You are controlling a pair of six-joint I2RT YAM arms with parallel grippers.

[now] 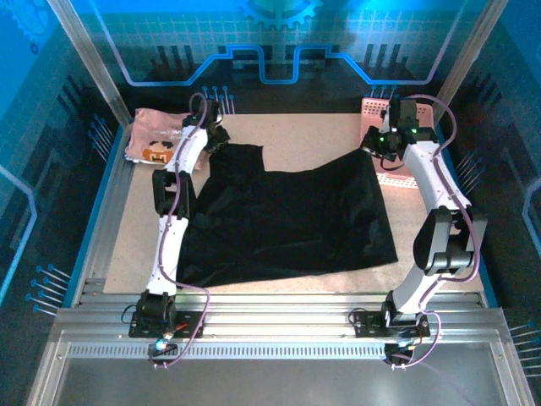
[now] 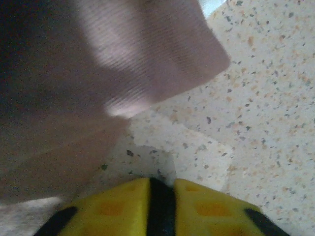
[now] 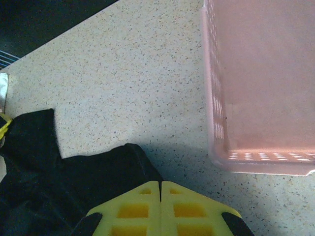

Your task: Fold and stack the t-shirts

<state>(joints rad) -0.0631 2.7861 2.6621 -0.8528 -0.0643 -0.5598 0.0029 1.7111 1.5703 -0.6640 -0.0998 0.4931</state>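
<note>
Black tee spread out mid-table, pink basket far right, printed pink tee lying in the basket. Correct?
No: the printed pink tee lies on the table at the far-left corner, not in the basket; the top external view shows it. The black tee spread mid-table and the basket far right are right.

The spread t-shirt (image 1: 287,216) lies on the middle of the table (image 1: 279,127) and reaches close to its near edge. The folded t-shirt (image 1: 156,139) lies in the far left corner of the table, just beside the far left corner of the spread one. The left claw (image 1: 215,135) is between these two shirts. In the left wrist view, the folded t-shirt (image 2: 147,54) is ahead and to the left of this claw (image 2: 161,184). The basket (image 1: 372,108) stands at the far right. The right claw (image 1: 376,150) is at the far right corner of the spread t-shirt, just left of the basket.
</note>
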